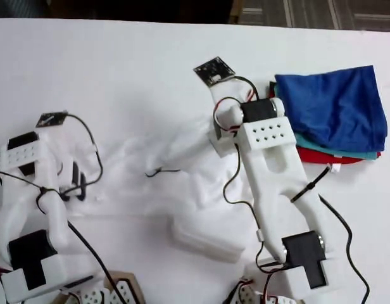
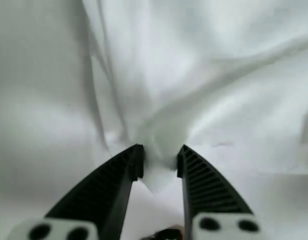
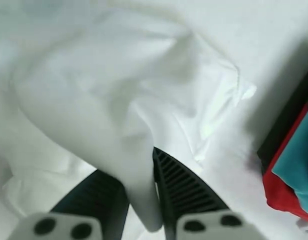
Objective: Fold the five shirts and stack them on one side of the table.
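- The white shirt [image 1: 182,183] lay crumpled in the middle of the surface [image 1: 119,76], not yet folded. Judging by the stack, it was probably the last of the five.
- The left gripper [image 2: 159,160] had its fingers still apart on either side of a fold of the shirt's cloth, and the right gripper [image 3: 140,170] clamped a fold.
- The next move probably called for lifting and pulling the cloth taut between both arms, so it could be spread flat.
- The stack [image 1: 337,111], with blue on top and teal, red and black under it, sat just beside the right arm near the surface's right edge. Open room lay at the far side and to the left.
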